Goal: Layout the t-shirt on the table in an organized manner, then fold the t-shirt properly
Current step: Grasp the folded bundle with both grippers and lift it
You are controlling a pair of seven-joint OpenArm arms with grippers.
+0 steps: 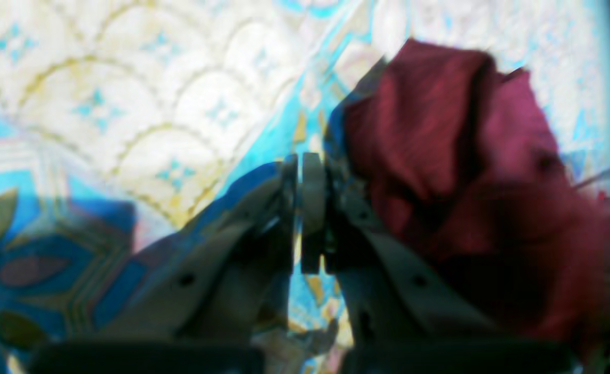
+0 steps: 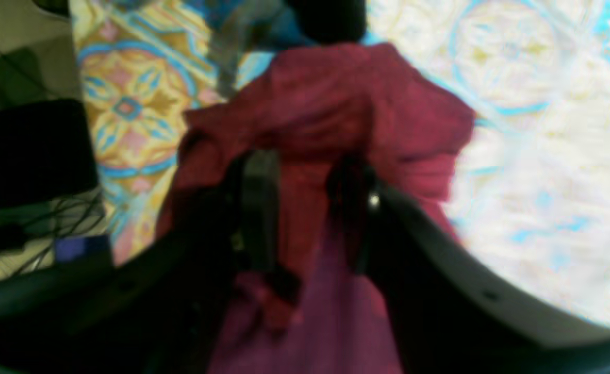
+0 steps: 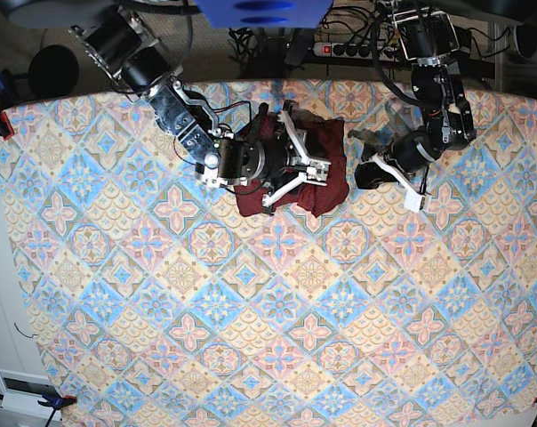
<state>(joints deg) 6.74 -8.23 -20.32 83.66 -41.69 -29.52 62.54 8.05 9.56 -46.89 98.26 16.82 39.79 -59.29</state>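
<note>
My right pincer (image 3: 311, 153) sits over the t-shirt (image 3: 326, 165), which lies bunched in a dark maroon heap on the table (image 3: 251, 338), close to the far edge and a little left of its middle as the base view shows it. My two right fingers stand apart, one on each side of a raised fold of the cloth. Through my right wrist camera the fabric (image 2: 330, 119) fills the gap between them, but the picture is soft, so I cannot tell for sure whether the pads are pinching it or only straddling it.

My left pincer (image 3: 412, 197) hangs just beside the heap, on the side toward the table's right edge in the base view, and apart from the cloth there. Its fingers (image 1: 312, 192) are pressed flat together with nothing between them. In my left wrist view the crumpled shirt (image 1: 439, 156) lies right next to them on the patterned covering (image 1: 128, 104).
</note>
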